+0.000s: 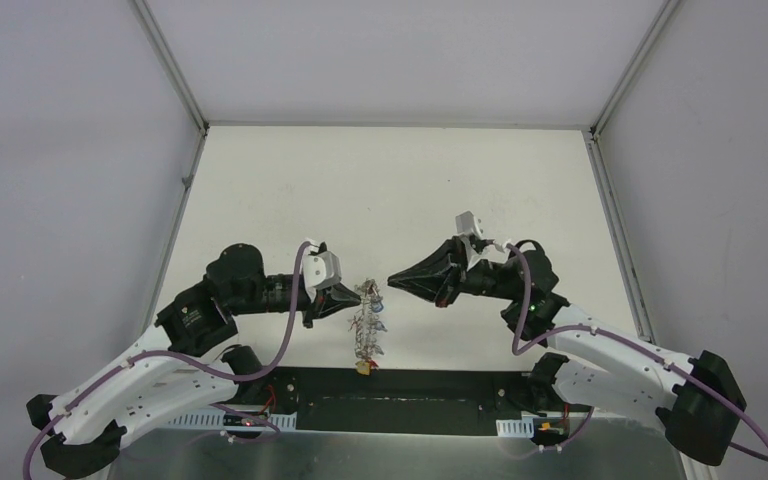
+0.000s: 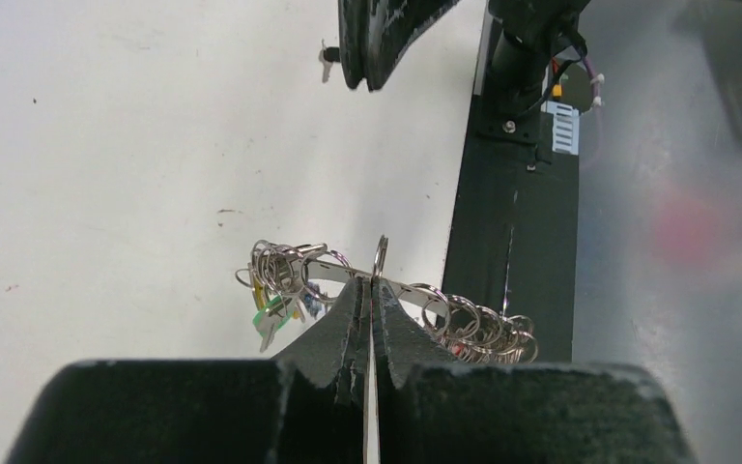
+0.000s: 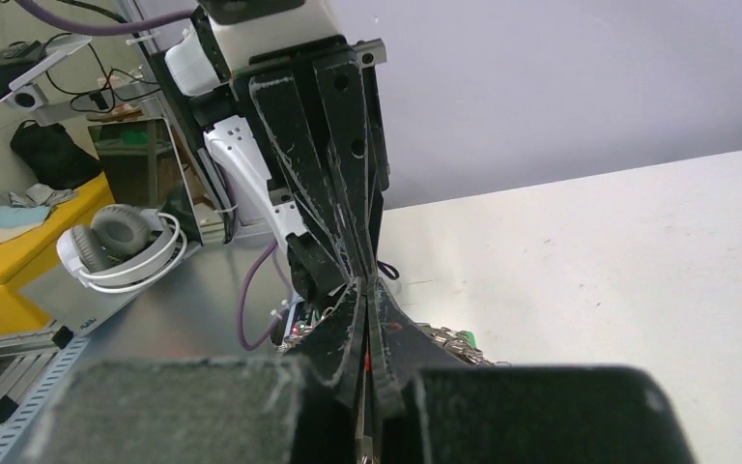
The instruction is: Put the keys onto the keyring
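The keyring (image 1: 368, 325) hangs at mid-table as a silver band (image 2: 324, 268) crowded with small rings, keys and coloured tags. My left gripper (image 1: 357, 298) is shut on it (image 2: 372, 282), and one small split ring (image 2: 380, 257) stands up at the jaw tips. My right gripper (image 1: 392, 281) faces it closely from the right, its tips nearly meeting the left ones (image 3: 365, 290). It is shut, with a sliver of red between its jaws. A small key (image 2: 327, 60) pokes out beside its fingertips (image 2: 365, 77). I see no other loose key.
The black base plate (image 1: 400, 400) runs along the near table edge, just below the hanging keyring (image 3: 449, 338). A yellow tag (image 1: 364, 368) dangles lowest, close to that plate. White enclosure walls stand left, right and behind. Purple cables loop along both arms.
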